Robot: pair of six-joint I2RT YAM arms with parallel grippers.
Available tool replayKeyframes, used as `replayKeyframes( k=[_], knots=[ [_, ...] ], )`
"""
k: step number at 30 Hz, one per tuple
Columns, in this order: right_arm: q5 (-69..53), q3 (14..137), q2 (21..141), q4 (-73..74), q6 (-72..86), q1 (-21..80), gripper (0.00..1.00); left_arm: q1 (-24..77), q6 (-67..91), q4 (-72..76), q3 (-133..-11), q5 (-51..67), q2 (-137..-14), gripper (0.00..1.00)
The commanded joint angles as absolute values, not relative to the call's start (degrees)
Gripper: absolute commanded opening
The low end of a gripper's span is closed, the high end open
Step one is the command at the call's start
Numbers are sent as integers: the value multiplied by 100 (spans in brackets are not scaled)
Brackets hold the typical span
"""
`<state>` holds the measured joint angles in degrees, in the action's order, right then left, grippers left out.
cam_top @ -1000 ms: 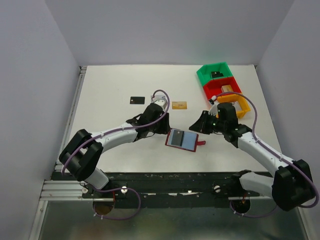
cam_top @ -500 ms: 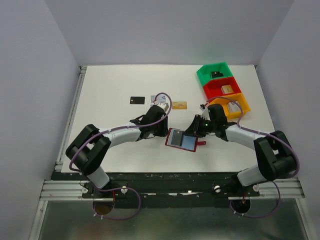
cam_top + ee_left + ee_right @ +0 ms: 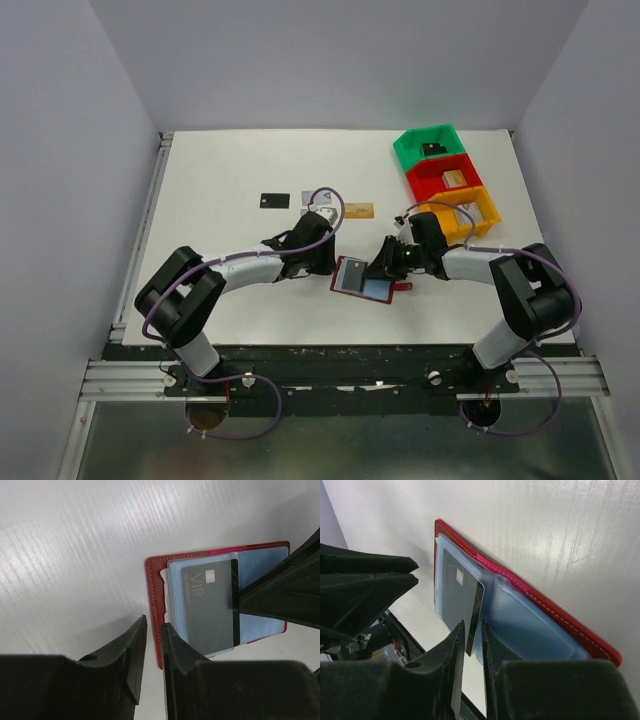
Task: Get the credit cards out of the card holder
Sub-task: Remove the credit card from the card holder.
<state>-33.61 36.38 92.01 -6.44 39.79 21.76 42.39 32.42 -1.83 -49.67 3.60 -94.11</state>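
Note:
The dark red card holder point(image 3: 378, 291) point(image 3: 155, 580) point(image 3: 560, 621) lies open and flat, its light blue sleeves up. A dark grey credit card point(image 3: 352, 277) point(image 3: 210, 605) point(image 3: 457, 595) sits in its left sleeve, the striped edge sticking out toward the fold. My left gripper point(image 3: 328, 265) point(image 3: 153, 621) is open by a narrow gap, straddling the holder's left edge. One fingertip point(image 3: 166, 630) rests on the red border. My right gripper point(image 3: 386, 268) point(image 3: 473, 623) is open just as narrowly, with the card's striped edge between its tips. Black point(image 3: 274, 200), silver point(image 3: 306, 199) and gold point(image 3: 359, 210) cards lie on the table behind.
Green point(image 3: 432, 148), red point(image 3: 440, 177) and orange point(image 3: 472, 212) bins stand in a row at the back right, small items inside. The two arms meet over the holder, their cables looping above. White walls close in the table.
My right gripper has come down onto the holder, reaching the card's edge. The left gripper's jaws have narrowed at the holder's left edge.

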Motion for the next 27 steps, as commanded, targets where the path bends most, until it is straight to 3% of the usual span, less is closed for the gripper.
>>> replayKeyframes(
  k=[1, 27],
  knots=[
    [-3577, 3744, 9430, -905, 4087, 2259, 27, 4263, 3261, -211, -4852, 448, -9448, 32],
    [-3630, 3779, 9923, -1117, 4123, 2303, 27, 4395, 3243, -27, -4597, 246, -9150, 23]
  ],
)
